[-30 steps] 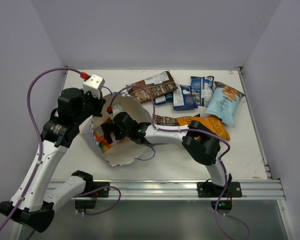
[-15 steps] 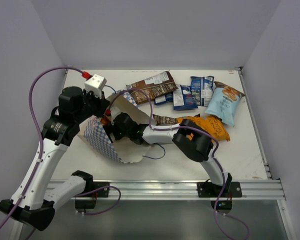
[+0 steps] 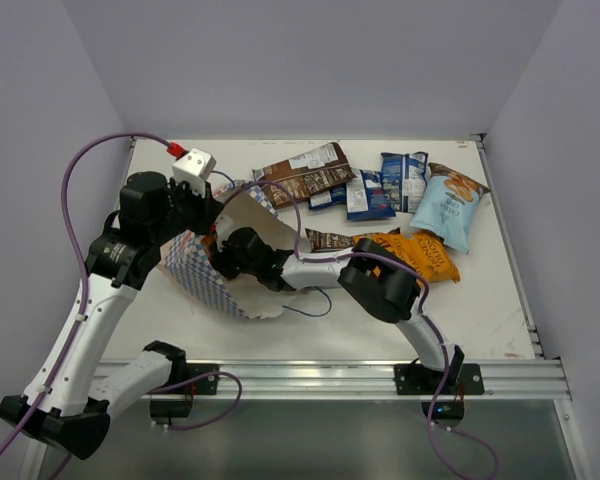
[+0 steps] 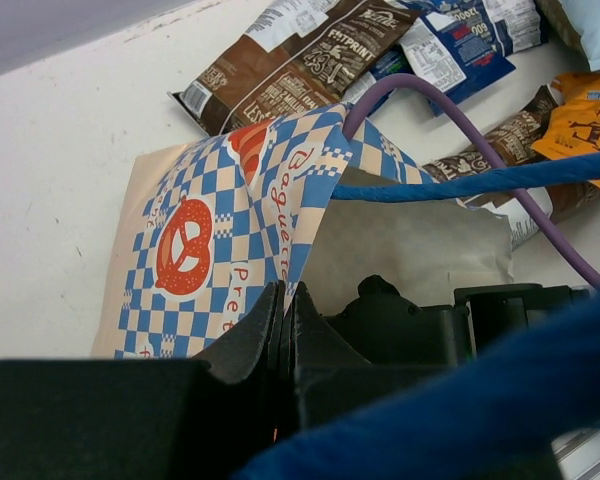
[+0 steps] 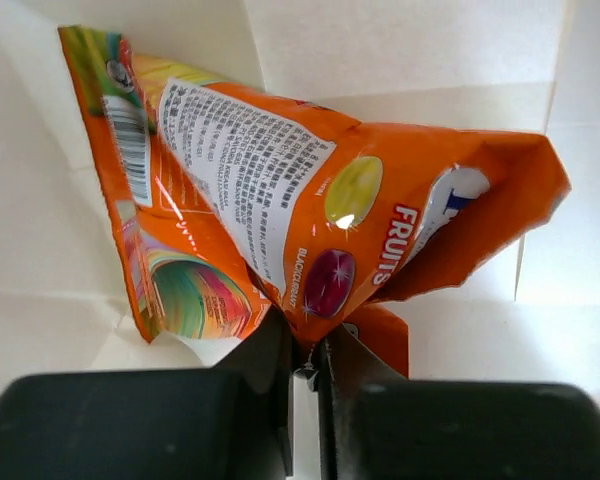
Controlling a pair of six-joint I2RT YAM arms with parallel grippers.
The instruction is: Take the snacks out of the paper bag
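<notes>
- Fingers of right hand (image 5: 302,372) pinched tight on lower fold of orange packet (image 5: 310,210), label side up.
- Pale paper walls all round packet; it sits inside paper bag (image 3: 208,282).
- Left hand (image 4: 285,312) closed on bag's checkered rim.
- Bag on its side toward left edge of counter (image 3: 480,300), mouth facing right.
- Other snacks out, near far edge and right: brown packet (image 3: 305,172), dark blue packet (image 3: 403,180), light blue packet (image 3: 448,208), orange-yellow packet (image 3: 420,252).
</notes>
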